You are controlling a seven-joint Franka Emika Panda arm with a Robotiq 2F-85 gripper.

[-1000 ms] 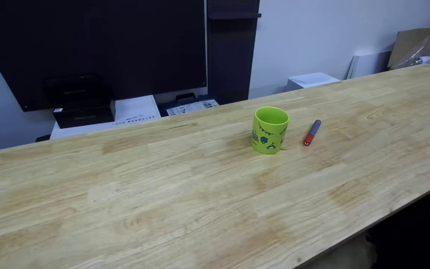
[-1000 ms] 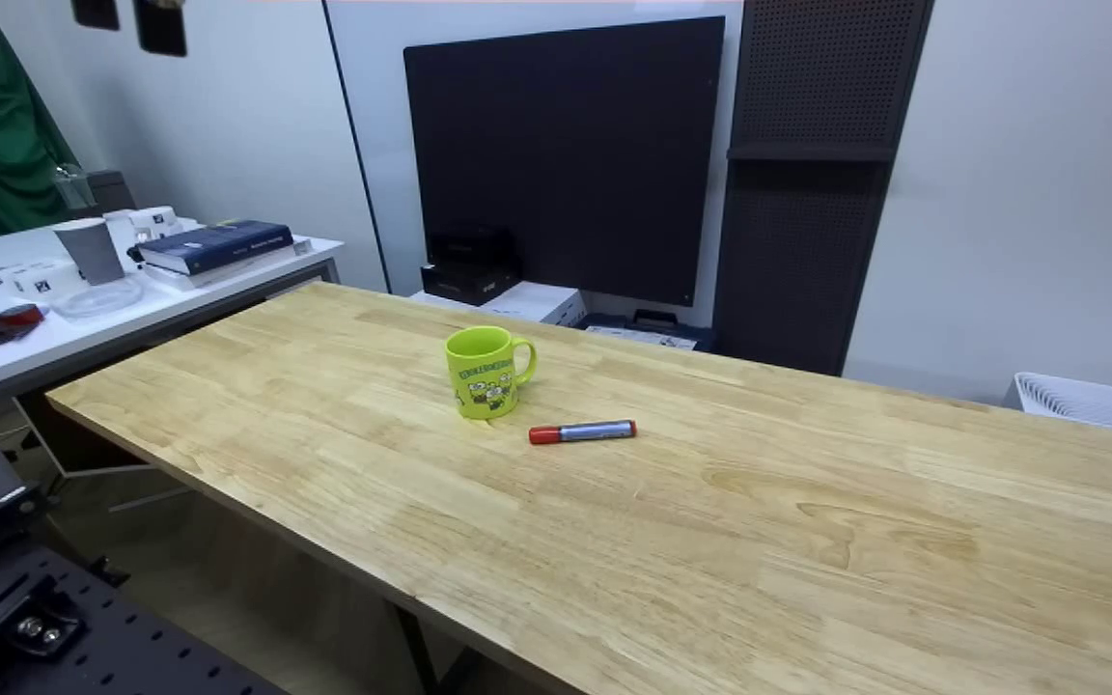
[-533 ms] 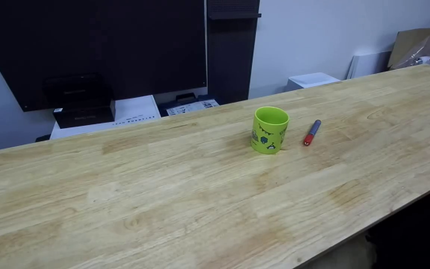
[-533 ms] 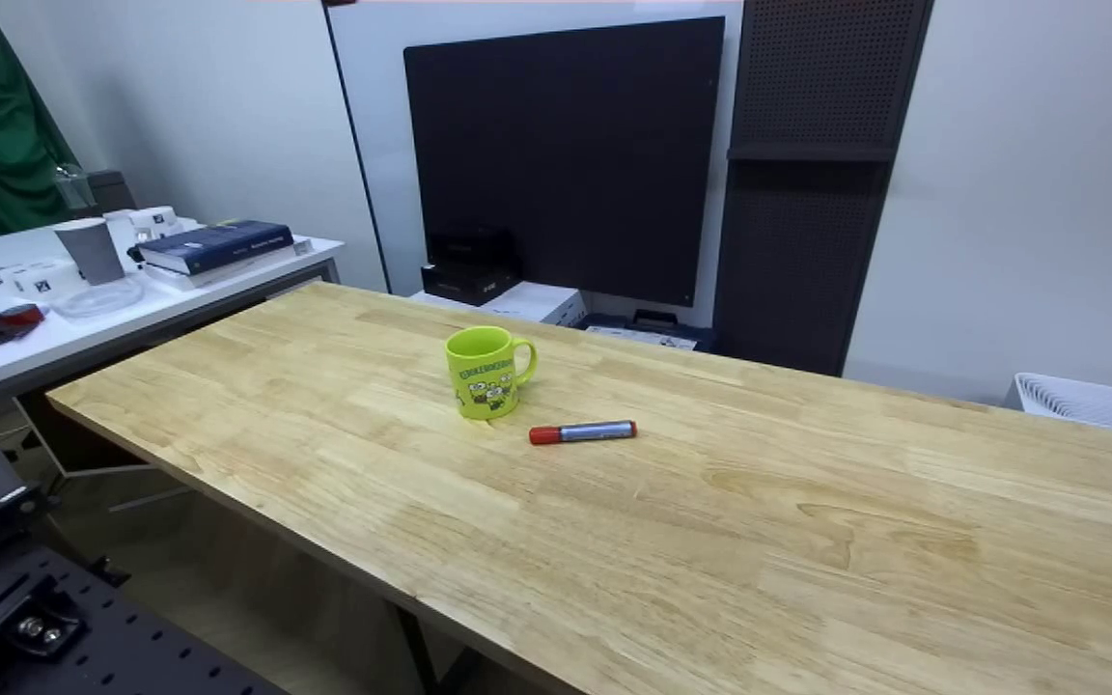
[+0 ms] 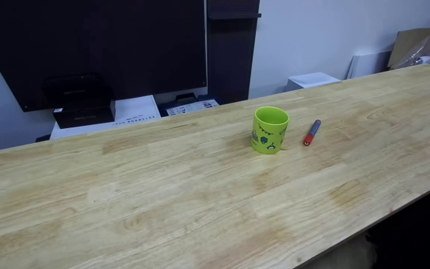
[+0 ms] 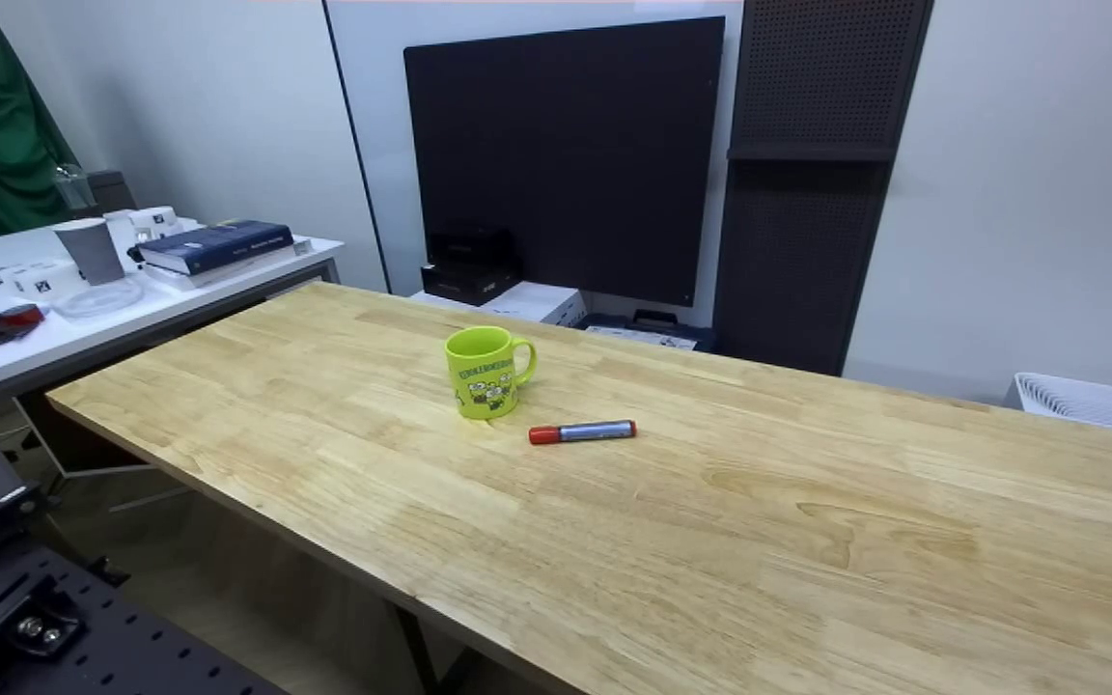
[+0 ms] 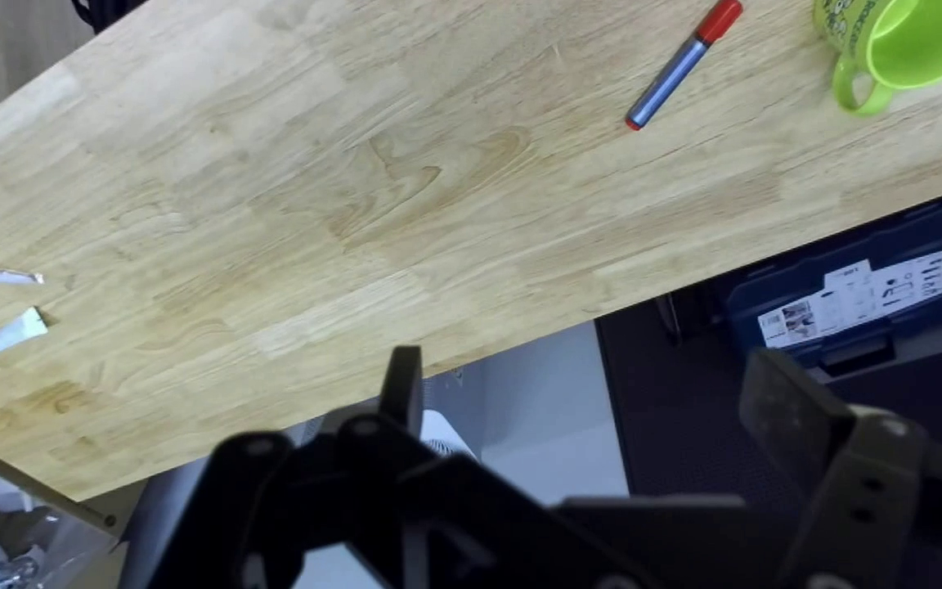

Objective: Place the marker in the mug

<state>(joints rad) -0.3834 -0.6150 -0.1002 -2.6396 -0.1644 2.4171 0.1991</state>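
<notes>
The red marker with a bluish-grey barrel lies flat on the wooden table in both exterior views (image 5: 312,133) (image 6: 583,432), a short way from the mug and not touching it. It shows at the top of the wrist view (image 7: 672,75). The lime-green mug stands upright with dark prints on its side in both exterior views (image 5: 268,136) (image 6: 482,378). The wrist view cuts it off at the top right corner (image 7: 925,41); its handle shows there. My gripper (image 7: 589,380) is open and empty, its fingers wide apart, high up and away from both. Neither exterior view shows it.
The wooden table (image 5: 162,194) has its far edge (image 7: 651,298) across the wrist view. A white tube (image 7: 6,335) and other small items lie at its far left there. A dark blue case (image 7: 847,294) sits beyond the edge. A white side table (image 6: 305,265) holds books and a cup.
The gripper's dark fingertips at the top left of an exterior view have moved right and up, out of that picture. The marker and mug have not moved.
</notes>
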